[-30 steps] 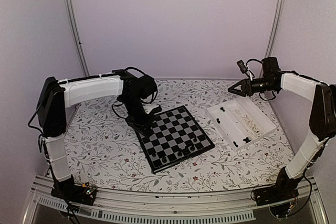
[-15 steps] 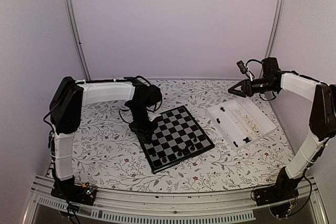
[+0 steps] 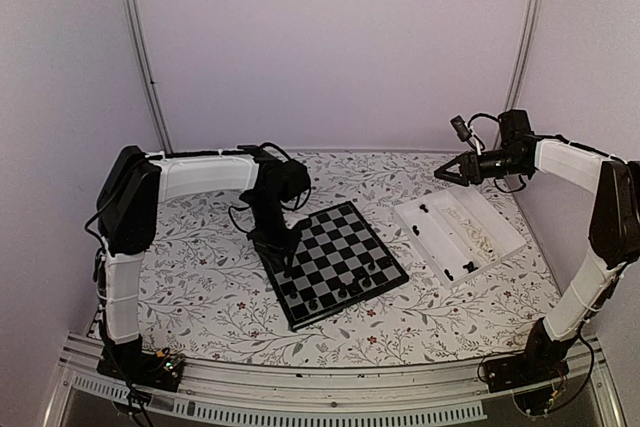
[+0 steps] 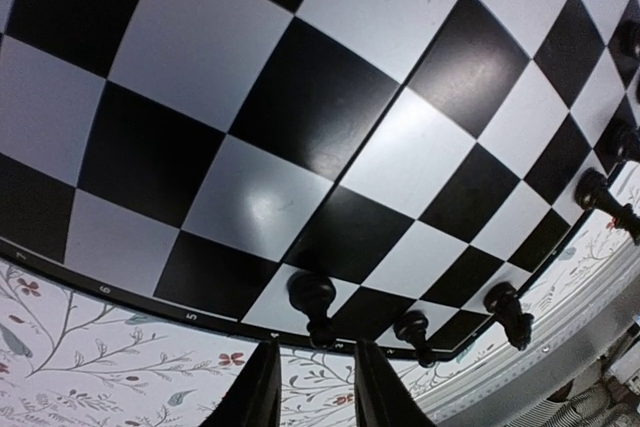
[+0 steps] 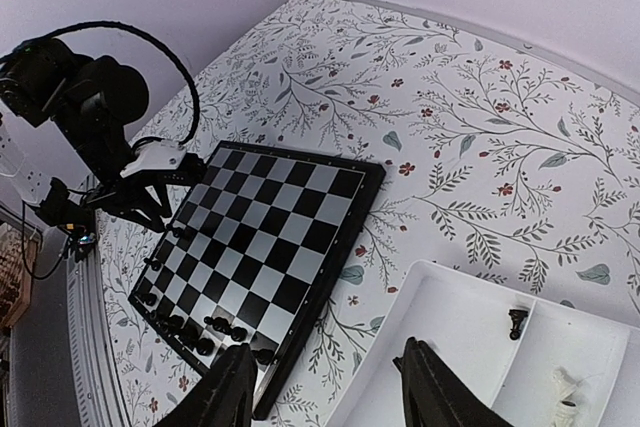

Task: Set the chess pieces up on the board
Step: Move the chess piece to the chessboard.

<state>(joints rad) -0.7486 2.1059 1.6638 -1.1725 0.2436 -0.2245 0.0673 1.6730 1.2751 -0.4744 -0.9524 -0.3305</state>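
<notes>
The board (image 3: 335,257) lies mid-table, with black chess pieces (image 3: 345,292) standing along its near edge. My left gripper (image 3: 280,252) is low over the board's left edge. In the left wrist view its jaws (image 4: 316,352) are slightly open. A black pawn (image 4: 315,305) stands free on an edge square just beyond the tips, and two more pawns (image 4: 412,332) stand to its right. My right gripper (image 3: 445,172) hovers open and empty behind the white tray (image 3: 470,247). From the right wrist, the board (image 5: 270,237) and my left gripper (image 5: 150,202) are both visible.
The tray (image 5: 470,347) at the right holds loose pieces, among them a black one (image 5: 517,323) and a cream one (image 5: 565,387). A floral cloth (image 3: 200,277) covers the table. A metal rail (image 3: 300,412) runs along the near edge.
The left arm lowered its wrist over the board's left edge, then stayed there. The right arm has not moved.
</notes>
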